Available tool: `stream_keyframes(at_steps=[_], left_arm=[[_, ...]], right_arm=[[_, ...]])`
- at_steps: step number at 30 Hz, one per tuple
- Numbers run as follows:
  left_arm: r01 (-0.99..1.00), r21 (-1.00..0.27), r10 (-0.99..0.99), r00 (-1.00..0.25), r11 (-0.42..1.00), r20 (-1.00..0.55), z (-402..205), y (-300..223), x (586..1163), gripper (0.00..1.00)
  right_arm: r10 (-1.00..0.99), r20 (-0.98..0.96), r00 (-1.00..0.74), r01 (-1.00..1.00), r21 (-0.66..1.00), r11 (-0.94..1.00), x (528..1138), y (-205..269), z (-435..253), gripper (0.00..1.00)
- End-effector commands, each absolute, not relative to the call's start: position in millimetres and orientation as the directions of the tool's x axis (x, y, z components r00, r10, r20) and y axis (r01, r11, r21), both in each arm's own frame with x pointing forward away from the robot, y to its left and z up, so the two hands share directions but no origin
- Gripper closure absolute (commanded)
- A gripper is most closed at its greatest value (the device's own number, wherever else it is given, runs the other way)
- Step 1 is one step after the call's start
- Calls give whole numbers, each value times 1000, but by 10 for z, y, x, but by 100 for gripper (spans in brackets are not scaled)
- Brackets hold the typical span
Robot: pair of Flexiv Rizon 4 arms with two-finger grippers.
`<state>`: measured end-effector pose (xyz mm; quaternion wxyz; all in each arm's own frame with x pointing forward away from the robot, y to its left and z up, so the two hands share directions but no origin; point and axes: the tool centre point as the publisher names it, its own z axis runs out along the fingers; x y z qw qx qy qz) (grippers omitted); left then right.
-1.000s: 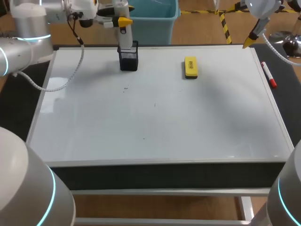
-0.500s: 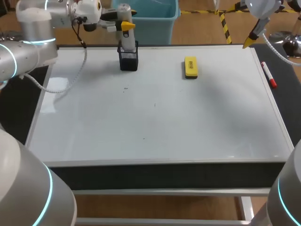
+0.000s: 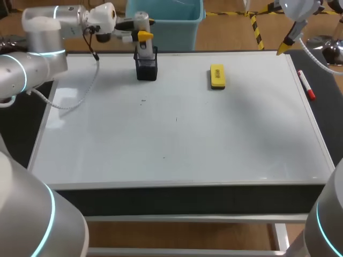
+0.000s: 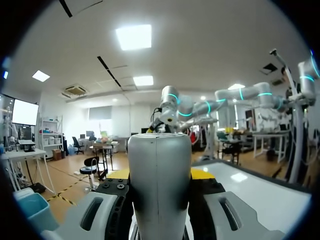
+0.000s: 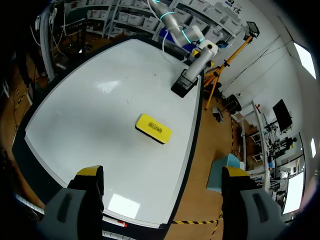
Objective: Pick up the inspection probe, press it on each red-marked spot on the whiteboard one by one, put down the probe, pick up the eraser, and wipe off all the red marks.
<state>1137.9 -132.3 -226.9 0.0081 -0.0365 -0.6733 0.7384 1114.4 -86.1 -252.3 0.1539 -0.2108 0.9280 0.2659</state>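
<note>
The grey inspection probe (image 3: 141, 24) stands upright at the board's far left, its lower end in the black mesh holder (image 3: 146, 68). My left gripper (image 3: 141, 34) is shut on it. In the left wrist view the probe (image 4: 159, 180) fills the space between the fingers. The yellow eraser (image 3: 217, 76) lies flat on the whiteboard (image 3: 187, 139) to the right of the holder. A few tiny dark specks show on the board; I see no red marks. My right gripper (image 3: 283, 49) hangs open above the far right corner, with the eraser (image 5: 154, 128) well to the left of its fingers (image 5: 90, 172).
A red marker (image 3: 306, 84) lies on the dark strip right of the board. A blue bin (image 3: 172, 21) stands behind the far edge, close to the holder. The holder (image 5: 182, 86) and my left arm appear beyond the eraser in the right wrist view.
My left gripper has come down with the probe, lowering it into the mesh holder. The right arm and the eraser have not moved.
</note>
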Motion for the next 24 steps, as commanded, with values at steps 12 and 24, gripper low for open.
stream_keyframes(at_steps=[12, 24], left_arm=[[-8, -996, 130, -992, -86, -3, -2556, -1355, 11510, 100], [-41, -997, 125, -992, -70, 32, -2714, -1370, 11535, 100]], right_arm=[[-313, -394, -864, -474, 426, 771, 11149, -863, -2516, 0], [-313, -394, -864, -474, 426, 771, 11149, -863, -2516, 0]])
